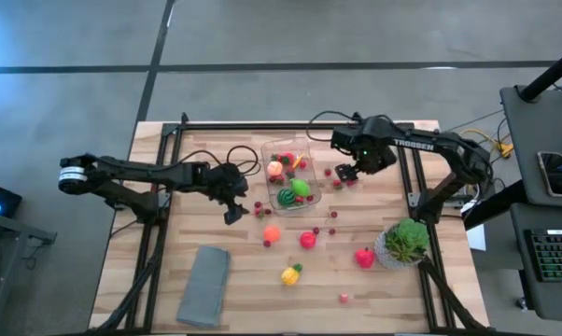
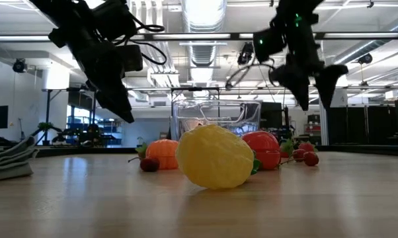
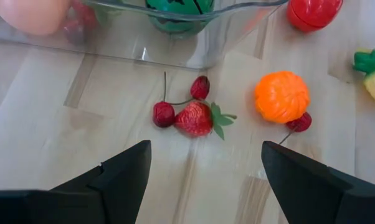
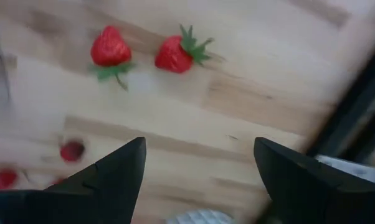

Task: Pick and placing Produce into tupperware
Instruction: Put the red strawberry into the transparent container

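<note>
The clear tupperware [image 1: 290, 175] stands mid-table with a pink, a green and a few red pieces inside. Loose produce lies near it: an orange [image 1: 272, 233], a red fruit [image 1: 307, 240], a yellow piece [image 1: 290, 274] and small berries. My left gripper [image 1: 234, 213] is open and hovers left of the container's near corner, above a strawberry [image 3: 194, 118] and cherries [image 3: 164, 114]. My right gripper [image 1: 344, 175] is open and hovers just right of the container, over two strawberries [image 4: 109, 46] [image 4: 174, 55]. In the low view both grippers [image 2: 116, 99] [image 2: 315, 89] hang clear of the table.
A bushy green plant in a white pot [image 1: 407, 241] stands near the table's right edge. A folded grey cloth [image 1: 204, 285] lies at the near left. A red fruit [image 1: 364, 258] and a small pink piece [image 1: 344, 298] rest toward the near right. Black frame rails run along both sides.
</note>
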Controlling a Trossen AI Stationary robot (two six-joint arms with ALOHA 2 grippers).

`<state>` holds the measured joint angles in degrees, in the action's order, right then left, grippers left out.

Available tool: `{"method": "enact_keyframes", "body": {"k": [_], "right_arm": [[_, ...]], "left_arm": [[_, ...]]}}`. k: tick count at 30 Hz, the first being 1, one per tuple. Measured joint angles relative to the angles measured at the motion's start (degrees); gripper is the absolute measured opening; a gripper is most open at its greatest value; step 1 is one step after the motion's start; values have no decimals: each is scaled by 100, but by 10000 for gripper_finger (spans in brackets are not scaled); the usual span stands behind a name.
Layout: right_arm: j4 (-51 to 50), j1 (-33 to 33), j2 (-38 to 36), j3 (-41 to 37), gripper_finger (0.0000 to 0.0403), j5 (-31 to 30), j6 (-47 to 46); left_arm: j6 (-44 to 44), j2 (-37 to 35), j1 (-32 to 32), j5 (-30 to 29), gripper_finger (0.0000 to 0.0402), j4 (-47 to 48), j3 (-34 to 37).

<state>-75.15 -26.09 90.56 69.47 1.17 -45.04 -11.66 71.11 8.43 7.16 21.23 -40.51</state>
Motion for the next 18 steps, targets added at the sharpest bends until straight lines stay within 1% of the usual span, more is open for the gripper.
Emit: {"method": "enact_keyframes", "body": {"k": [7, 11, 13, 18], "right_arm": [[1394, -45, -4, -852, 288, 93, -796], [2175, -177, -4, -1287, 286, 51, -1561], [2371, -214, -4, -1474, 285, 48, -1944], [2762, -205, -4, -1790, 284, 5, -2256]], "left_arm": [[0, 0, 0, -4, 289, -7, 0], [0, 0, 0, -12, 289, -76, 0], [0, 0, 0, -13, 290, -129, 0], [0, 0, 0, -14, 290, -128, 0]]}}
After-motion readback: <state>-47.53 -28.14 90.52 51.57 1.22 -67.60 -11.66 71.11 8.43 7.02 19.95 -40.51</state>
